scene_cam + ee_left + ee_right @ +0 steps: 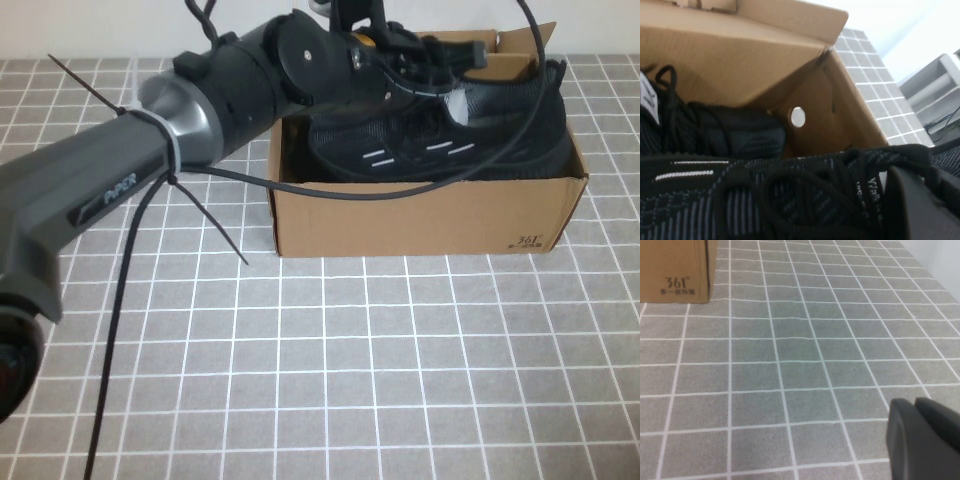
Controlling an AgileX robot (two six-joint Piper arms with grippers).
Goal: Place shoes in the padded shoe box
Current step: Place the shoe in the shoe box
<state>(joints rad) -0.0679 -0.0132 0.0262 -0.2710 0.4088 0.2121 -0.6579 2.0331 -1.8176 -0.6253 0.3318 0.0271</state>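
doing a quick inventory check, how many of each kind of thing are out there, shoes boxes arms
Shoes: 2, both black, in the shoe box: near shoe, far shoe.
Shoe box: 1, brown cardboard.
Arms: 2. Left gripper over the box's back; right gripper on bare table beside the box.
Total: 5

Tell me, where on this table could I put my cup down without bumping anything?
The grey tiled tabletop in front of the cardboard shoe box is bare, and so is the stretch to its right. The box itself is crowded: both shoes fill it, and the left gripper hangs over its back. The right gripper rests on bare tiles.
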